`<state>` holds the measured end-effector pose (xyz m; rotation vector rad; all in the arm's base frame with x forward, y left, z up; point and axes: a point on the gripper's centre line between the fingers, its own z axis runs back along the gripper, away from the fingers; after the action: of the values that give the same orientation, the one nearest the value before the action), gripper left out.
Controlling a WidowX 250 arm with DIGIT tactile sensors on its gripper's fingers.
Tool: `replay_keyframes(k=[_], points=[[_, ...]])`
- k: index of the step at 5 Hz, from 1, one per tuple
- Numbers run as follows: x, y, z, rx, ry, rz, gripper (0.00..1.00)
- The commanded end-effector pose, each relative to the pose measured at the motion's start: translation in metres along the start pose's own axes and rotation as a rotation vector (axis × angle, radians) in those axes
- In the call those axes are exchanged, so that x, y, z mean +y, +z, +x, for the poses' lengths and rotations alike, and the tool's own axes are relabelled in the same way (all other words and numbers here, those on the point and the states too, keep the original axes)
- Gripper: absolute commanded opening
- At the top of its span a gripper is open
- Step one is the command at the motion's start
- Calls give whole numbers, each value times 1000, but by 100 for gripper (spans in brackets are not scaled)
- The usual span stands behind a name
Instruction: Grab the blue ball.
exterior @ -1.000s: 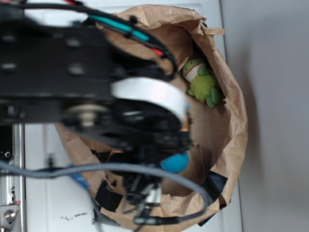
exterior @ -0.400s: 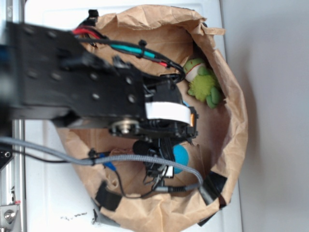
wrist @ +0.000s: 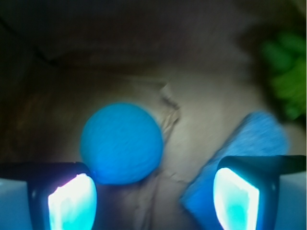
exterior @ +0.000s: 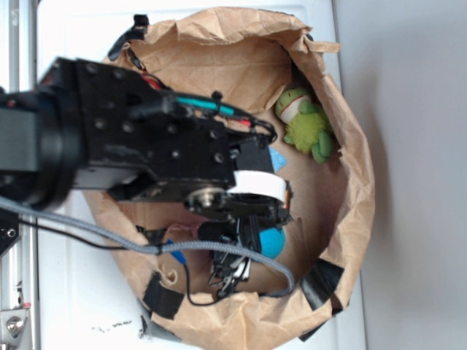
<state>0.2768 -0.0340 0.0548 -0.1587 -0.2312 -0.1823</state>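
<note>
My arm [exterior: 146,146] now sits lower and further right in the exterior frame than a second ago, and its motion blur is gone. That uncovers a corner of the light-blue sponge [exterior: 277,158] at centre, while the blue ball [exterior: 272,241] shows less, tucked under the wrist.

In the exterior view the black robot arm [exterior: 146,146] hides most of the small round teal-blue ball [exterior: 273,241]. The flat light-blue sponge [wrist: 249,148] is blurred in the wrist view, its lower part hidden behind a gripper finger [wrist: 237,194].
</note>
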Motion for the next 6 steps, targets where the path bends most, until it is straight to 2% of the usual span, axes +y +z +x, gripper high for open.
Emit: replay_keyframes(k=[1, 3, 4, 5, 6], points=[[-25, 21, 17, -10, -4, -64, 100], [-39, -11, 17, -75, -36, 7, 100], [-40, -16, 21, -130, -59, 14, 100], [-41, -16, 27, -155, -69, 16, 100], [-42, -9, 27, -168, -63, 1, 0]])
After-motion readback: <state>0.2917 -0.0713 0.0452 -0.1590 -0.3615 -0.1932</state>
